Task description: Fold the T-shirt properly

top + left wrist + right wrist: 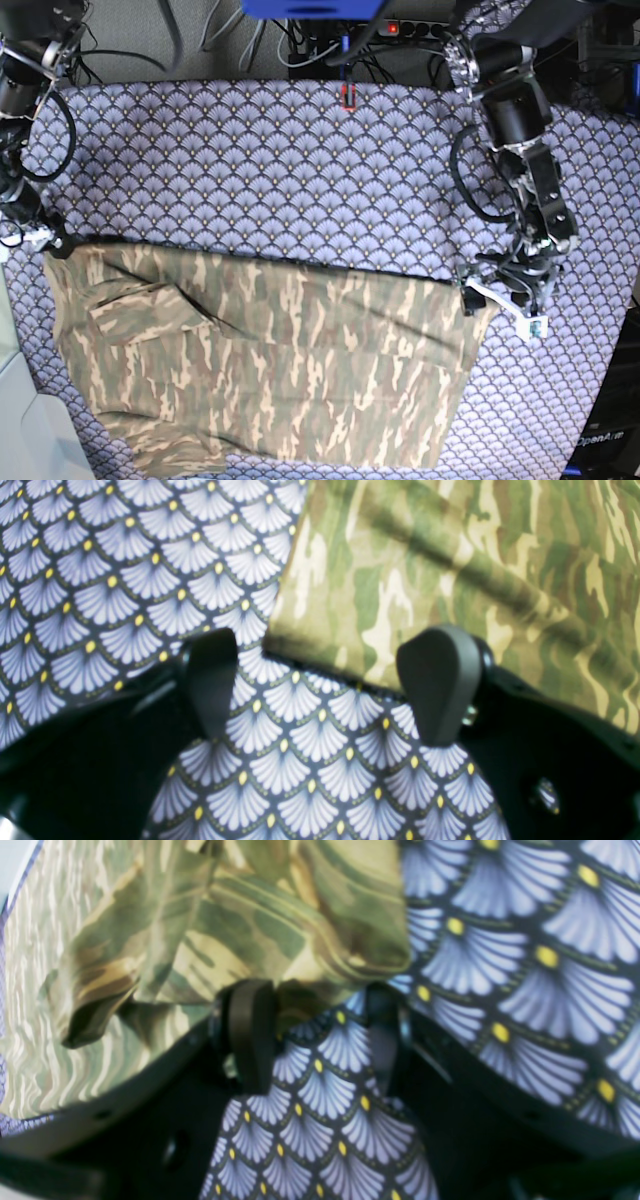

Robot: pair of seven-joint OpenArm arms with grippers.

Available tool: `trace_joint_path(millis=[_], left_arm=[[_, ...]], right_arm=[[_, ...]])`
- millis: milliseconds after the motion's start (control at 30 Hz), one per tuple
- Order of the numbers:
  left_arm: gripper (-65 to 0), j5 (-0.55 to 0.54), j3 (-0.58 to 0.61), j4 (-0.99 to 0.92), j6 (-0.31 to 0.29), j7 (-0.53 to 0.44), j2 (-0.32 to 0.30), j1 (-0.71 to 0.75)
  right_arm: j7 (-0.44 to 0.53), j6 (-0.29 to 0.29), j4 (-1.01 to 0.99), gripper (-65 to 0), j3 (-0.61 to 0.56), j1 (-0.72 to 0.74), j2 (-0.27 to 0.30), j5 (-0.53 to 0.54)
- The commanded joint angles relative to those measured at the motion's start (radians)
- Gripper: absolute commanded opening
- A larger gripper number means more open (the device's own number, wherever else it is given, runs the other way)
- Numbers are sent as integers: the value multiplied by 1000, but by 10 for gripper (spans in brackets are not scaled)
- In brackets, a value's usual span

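The T-shirt (280,360), in a camouflage print of olive, brown and tan, lies spread over the lower half of the surface (300,170), which is covered by a purple scallop-patterned cloth (260,160). In the base view its top edge runs nearly straight from one side to the other, and a creased, doubled-up patch sits at its left part. The left tool (325,685) hangs just beside the shirt's right upper corner; in its wrist view its two dark fingers (440,680) stand wide apart with patterned cloth showing between them, and the corner of the T-shirt (450,580) lies just ahead of the tips, so this tool is released and grasps nothing. The right tool (320,1035) is at the shirt's left upper corner, by the surface's left edge. In its wrist view a bunched, hanging fold of the T-shirt (300,930) sits at the tips of its fingers (250,1035), with a gap of patterned cloth visible lower between them; whether it pinches the fabric I cannot tell.
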Motion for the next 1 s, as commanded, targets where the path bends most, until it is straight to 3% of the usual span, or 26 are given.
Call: trace_joint_path(millis=[0, 133, 333, 400, 967], left_arm=[[-137, -12, 0, 15, -4, -26, -4, -27], [-137, -12, 0, 15, -4, -26, -2, -27], [-137, -12, 1, 13, -4, -27, -2, -27], [-137, -12, 3, 12, -4, -27, -1, -28], [-137, -12, -2, -1, 1, -27, 48, -51]], right_arm=[[15, 9, 16, -340, 1, 17, 24, 17], [43, 9, 16, -367, -2, 17, 21, 17], [62, 9, 15, -594, -2, 19, 19, 17], [61, 9, 15, -637, -10, 26, 19, 17], [59, 9, 15, -644, -51, 17, -2, 17]])
